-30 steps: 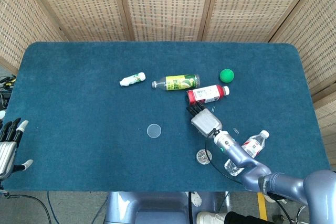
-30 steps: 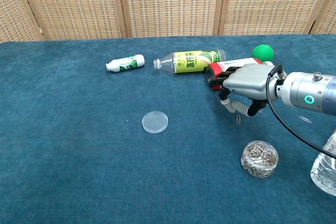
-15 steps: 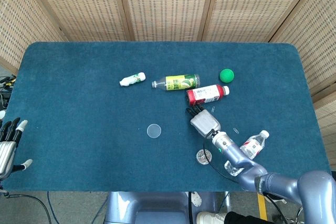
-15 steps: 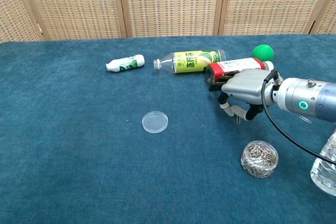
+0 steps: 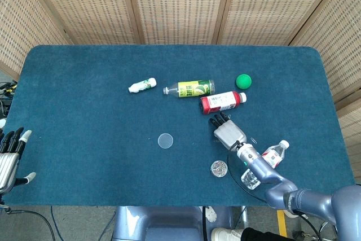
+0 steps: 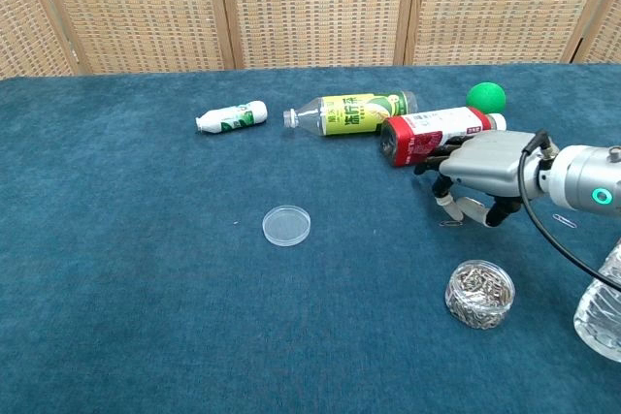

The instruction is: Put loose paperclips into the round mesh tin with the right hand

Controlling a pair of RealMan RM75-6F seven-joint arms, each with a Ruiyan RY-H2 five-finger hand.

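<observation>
Blue felt covers the surface where the robot's right hand hovers low, palm down, fingers curled toward the cloth just in front of a red-labelled bottle lying on its side. A loose paperclip lies on the felt directly beneath the fingertips; whether they pinch it cannot be told. Another paperclip lies to the right, beyond the wrist cable. The round mesh tin, holding a heap of clips, stands nearer the camera, apart from the hand. A clear round lid rests mid-surface. Farther back lie a yellow-labelled bottle, a small white bottle and a green ball. The left hand waits at the surface's left edge, fingers spread, holding nothing.
</observation>
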